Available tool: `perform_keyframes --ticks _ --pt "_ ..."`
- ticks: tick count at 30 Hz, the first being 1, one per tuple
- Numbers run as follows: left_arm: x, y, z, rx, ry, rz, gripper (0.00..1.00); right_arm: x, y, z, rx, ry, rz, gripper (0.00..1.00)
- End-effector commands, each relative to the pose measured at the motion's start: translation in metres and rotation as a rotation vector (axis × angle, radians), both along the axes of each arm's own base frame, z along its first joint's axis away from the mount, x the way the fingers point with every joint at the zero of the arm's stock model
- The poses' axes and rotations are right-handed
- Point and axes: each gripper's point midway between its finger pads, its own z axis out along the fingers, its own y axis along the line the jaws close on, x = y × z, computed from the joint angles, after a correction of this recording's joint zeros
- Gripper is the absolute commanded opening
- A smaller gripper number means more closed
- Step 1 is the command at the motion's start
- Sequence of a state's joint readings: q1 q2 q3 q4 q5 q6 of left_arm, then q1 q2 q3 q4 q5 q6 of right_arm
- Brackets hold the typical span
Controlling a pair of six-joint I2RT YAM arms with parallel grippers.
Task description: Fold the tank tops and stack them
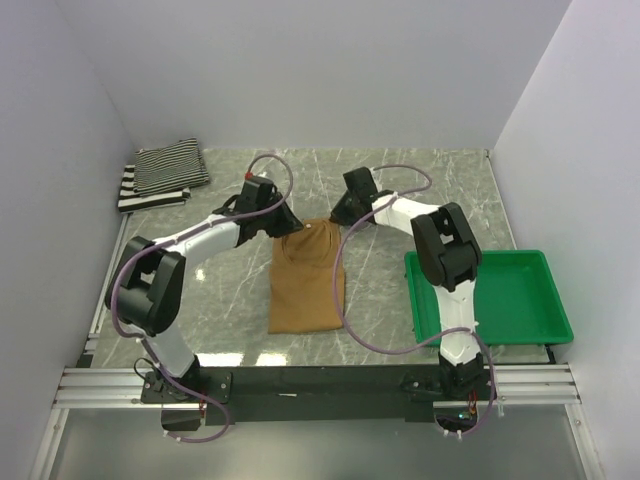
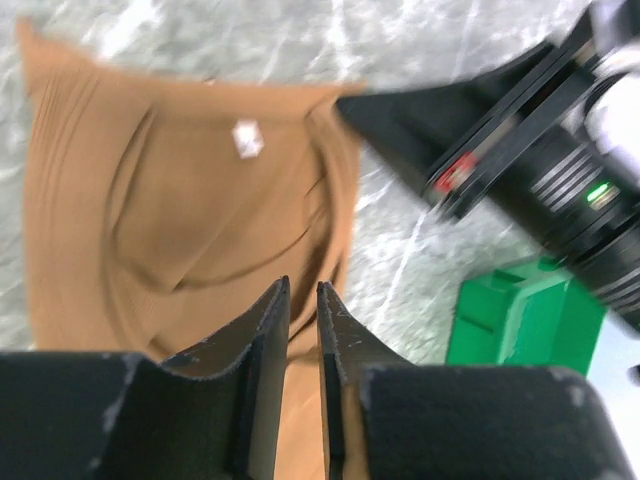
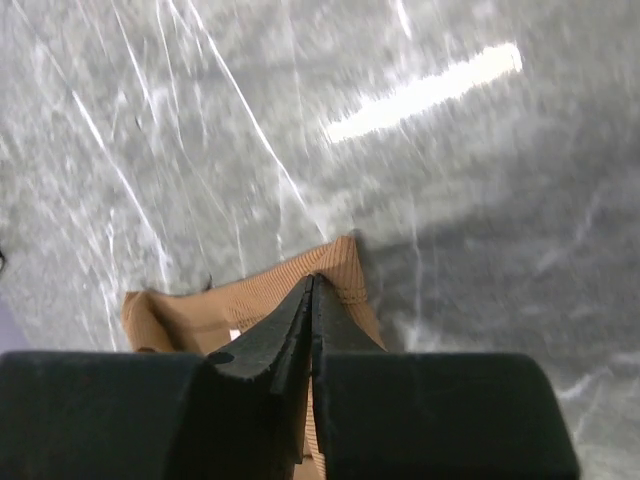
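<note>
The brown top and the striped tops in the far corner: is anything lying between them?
Only the left arm crosses above that stretch; under it the marble table looks bare between brown top and striped tops, in the top view.

Three tank tops, one tray

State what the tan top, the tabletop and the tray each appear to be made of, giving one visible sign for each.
Tan top: soft ribbed knit cloth, matte; fine ribs and soft folds show.
Tabletop: looks like grey marble or a marble-look laminate; white veins and a glossy glare streak.
Tray: probably moulded plastic; uniform bright green, smooth raised rim.
</note>
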State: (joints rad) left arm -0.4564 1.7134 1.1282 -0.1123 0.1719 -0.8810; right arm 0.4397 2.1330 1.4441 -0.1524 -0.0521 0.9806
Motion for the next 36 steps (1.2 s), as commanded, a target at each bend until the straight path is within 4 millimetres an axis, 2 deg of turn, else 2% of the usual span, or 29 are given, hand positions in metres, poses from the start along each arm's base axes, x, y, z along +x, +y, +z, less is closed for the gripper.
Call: perform_keyframes --ticks 1,2,6,9,10,11,12,14,15,18,23,28,30,32,33,36 --pt "-0.015 -0.002 0.018 -0.056 -0.040 -0.038 0.24 0.004 -0.013 -0.009 -0.116 0.039 -0.006 0.08" --pt "-0.019 0.000 0.018 -0.058 -0.042 -0.037 0.25 0.003 -0.014 -0.006 -0.121 0.038 0.003 0.09" --pt "-0.045 0.015 0.020 -0.059 -0.047 -0.020 0.32 0.004 -0.015 0.020 -0.119 -0.010 0.022 0.29" --pt "-0.061 0.024 0.026 -0.065 -0.060 -0.009 0.34 0.005 -0.012 0.039 -0.106 -0.057 0.054 0.36" --pt "-0.068 0.028 0.020 -0.059 -0.046 -0.002 0.34 0.003 -0.012 0.043 -0.109 -0.064 0.062 0.37" --pt "-0.070 0.029 0.028 -0.067 -0.061 -0.002 0.34 0.002 -0.014 0.045 -0.111 -0.068 0.064 0.37" --pt "-0.076 0.033 0.032 -0.073 -0.070 0.005 0.34 0.001 -0.013 0.057 -0.102 -0.088 0.064 0.38" --pt "-0.084 0.037 0.032 -0.078 -0.072 0.009 0.34 -0.003 -0.017 0.062 -0.100 -0.098 0.060 0.38" --pt "-0.089 0.040 0.033 -0.081 -0.076 0.014 0.34 -0.003 -0.017 0.074 -0.094 -0.127 0.057 0.38" --pt "-0.098 0.043 0.031 -0.083 -0.072 0.007 0.34 -0.008 -0.025 0.082 -0.109 -0.137 0.038 0.38" --pt "-0.106 0.045 0.027 -0.085 -0.067 0.003 0.33 -0.020 -0.031 0.069 -0.125 -0.106 0.032 0.37" --pt "-0.106 0.044 0.026 -0.082 -0.066 -0.002 0.32 -0.034 -0.028 0.044 -0.144 -0.057 0.036 0.23" --pt "-0.106 0.044 0.025 -0.084 -0.065 -0.005 0.32 -0.034 -0.023 0.034 -0.143 -0.046 0.050 0.18" --pt "-0.105 0.043 0.025 -0.084 -0.067 -0.008 0.32 -0.030 -0.016 0.032 -0.144 -0.047 0.077 0.17" --pt "-0.104 0.044 0.023 -0.078 -0.064 -0.007 0.31 -0.031 -0.014 0.023 -0.154 -0.032 0.085 0.17" --pt "-0.103 0.044 0.020 -0.069 -0.063 -0.005 0.31 -0.028 -0.006 0.021 -0.163 -0.035 0.095 0.16"
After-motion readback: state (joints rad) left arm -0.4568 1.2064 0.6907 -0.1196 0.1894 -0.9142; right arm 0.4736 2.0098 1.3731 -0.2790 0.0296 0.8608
